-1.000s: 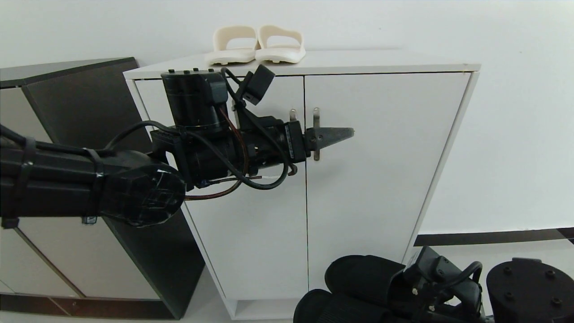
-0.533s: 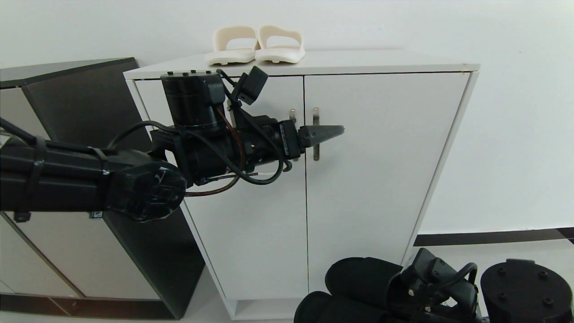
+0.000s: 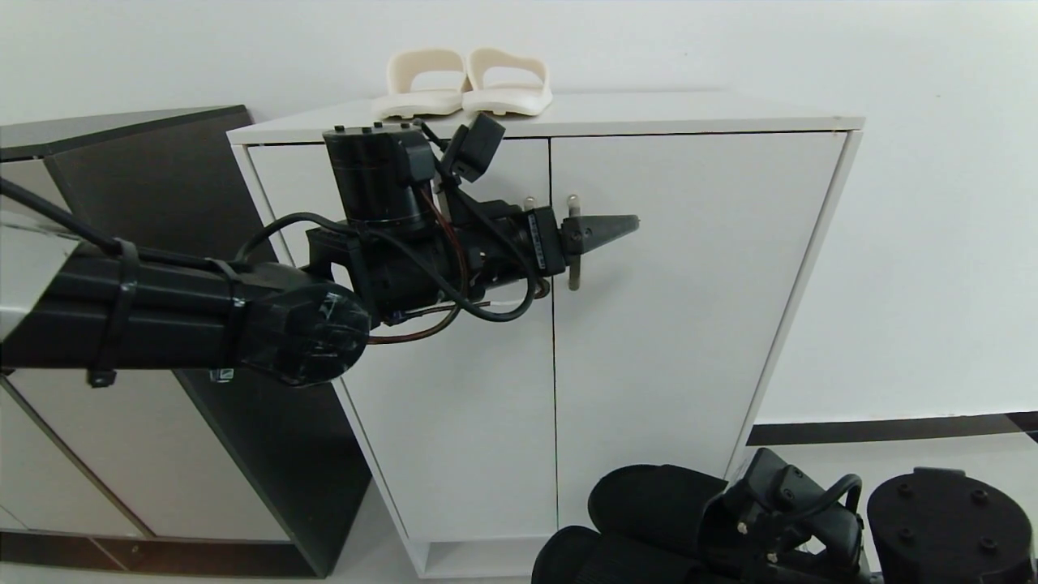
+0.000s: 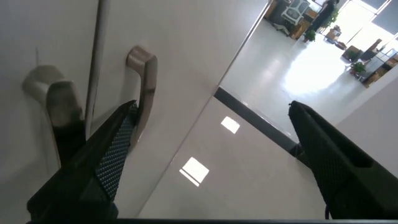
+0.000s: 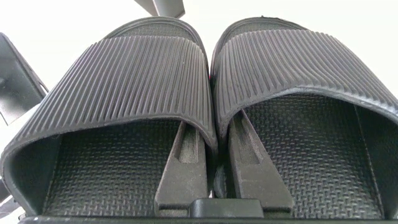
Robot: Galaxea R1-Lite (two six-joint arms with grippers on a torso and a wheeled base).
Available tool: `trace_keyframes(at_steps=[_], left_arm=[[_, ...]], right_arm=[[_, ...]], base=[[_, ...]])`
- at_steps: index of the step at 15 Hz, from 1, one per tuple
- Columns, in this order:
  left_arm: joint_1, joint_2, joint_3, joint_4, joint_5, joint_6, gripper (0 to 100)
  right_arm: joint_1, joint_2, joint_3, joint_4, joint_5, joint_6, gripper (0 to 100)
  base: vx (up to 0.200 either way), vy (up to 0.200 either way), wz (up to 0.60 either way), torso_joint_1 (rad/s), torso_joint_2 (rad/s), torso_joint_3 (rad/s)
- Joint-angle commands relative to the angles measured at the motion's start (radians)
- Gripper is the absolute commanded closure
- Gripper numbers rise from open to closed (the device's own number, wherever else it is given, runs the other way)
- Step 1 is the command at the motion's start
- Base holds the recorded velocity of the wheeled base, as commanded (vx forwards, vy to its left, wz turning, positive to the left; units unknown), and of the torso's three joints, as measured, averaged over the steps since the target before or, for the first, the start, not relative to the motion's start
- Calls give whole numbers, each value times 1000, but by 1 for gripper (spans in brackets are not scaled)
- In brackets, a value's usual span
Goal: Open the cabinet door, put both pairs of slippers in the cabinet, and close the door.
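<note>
**Edges and clearance**

- The white cabinet (image 3: 689,123) is standing with its left door (image 3: 454,389) and right door (image 3: 673,308) both shut and flush. Their edges are meeting at a narrow centre seam.
- The left door handle (image 4: 59,102) and right door handle (image 4: 144,78) are projecting from the door faces, one on each side of that seam.
- The left gripper (image 3: 610,228) is hanging in front of the right door at handle height. Its fingers (image 4: 102,165) are spread wide and gripping nothing.
- One finger is lying just beside the right door handle, and contact cannot be confirmed. The other is standing well apart from it.
- Bare wall (image 3: 932,243) and floor (image 3: 932,451) are leaving open room on the cabinet's right.
- A dark cabinet (image 3: 162,178) is standing just beside its left side.
- The cream slippers (image 3: 462,81) are resting on the cabinet top, toward its rear left.
- The right gripper (image 5: 217,177) is clamping the black slippers (image 3: 641,503) low in front of the cabinet's right corner. It is pinching their adjoining inner walls together.

**Change**

- Compared with half a second earlier, the left gripper is sitting farther across the right door.
- Both doors are remaining shut.
- Both slipper pairs are keeping their places.
</note>
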Motion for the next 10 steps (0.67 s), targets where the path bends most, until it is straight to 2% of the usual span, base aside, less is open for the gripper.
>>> trace_keyframes(at_steps=[1, 2, 3, 9, 10], left_arm=[[-2, 23, -10, 2, 0, -1, 0], [-3, 23, -10, 2, 0, -1, 0], [-5, 23, -10, 2, 0, -1, 100], [-29, -45, 41, 2, 0, 8, 100], [-54, -86, 73, 2, 4, 37, 100]], right_arm=[[0, 1, 0, -1, 0, -1, 100], [0, 1, 0, -1, 0, -1, 100], [0, 3, 0, -1, 2, 1, 100], [0, 9, 9, 1, 6, -1, 100], [0, 11, 14, 1, 11, -1, 100]], base=[[0, 0, 0, 0, 0, 0], [0, 0, 0, 0, 0, 0], [0, 0, 0, 0, 0, 0], [0, 0, 0, 0, 0, 0], [0, 0, 0, 0, 0, 0]])
